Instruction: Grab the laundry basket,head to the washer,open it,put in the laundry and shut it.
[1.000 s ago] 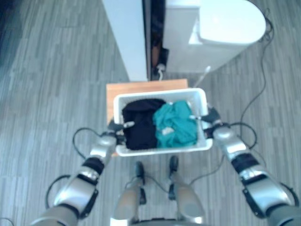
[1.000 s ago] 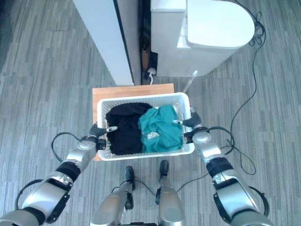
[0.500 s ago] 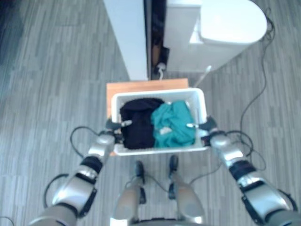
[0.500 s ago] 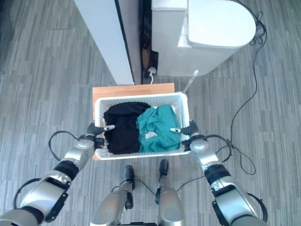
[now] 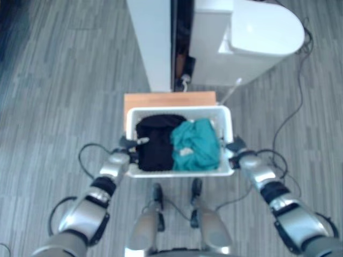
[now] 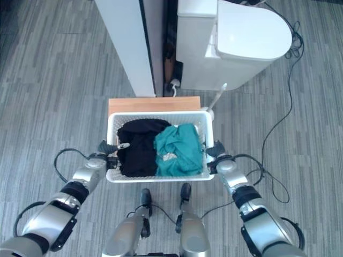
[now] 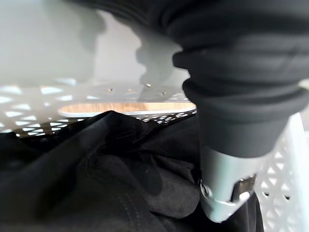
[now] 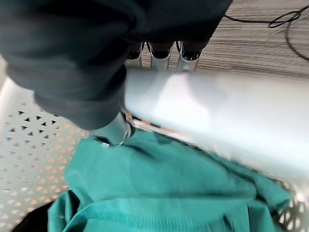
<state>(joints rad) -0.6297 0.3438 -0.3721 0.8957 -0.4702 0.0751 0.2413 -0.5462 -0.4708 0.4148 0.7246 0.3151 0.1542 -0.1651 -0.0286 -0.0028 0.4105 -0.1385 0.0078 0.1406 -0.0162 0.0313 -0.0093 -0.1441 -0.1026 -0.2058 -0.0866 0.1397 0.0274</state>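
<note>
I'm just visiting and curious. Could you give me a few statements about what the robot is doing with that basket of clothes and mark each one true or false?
1. The laundry basket holds a black garment and a teal garment. True.
2. The teal garment lies on the robot's left side of the basket. False: it lies on the robot's right; the black one is on the left.
3. The left hand and right hand grip opposite ends of the basket. True.
4. The washer stands behind the robot. False: it stands ahead, beyond the wooden stand.

Even bright indoor light; left eye view soft, bluish; wrist views blurred close-up.
</note>
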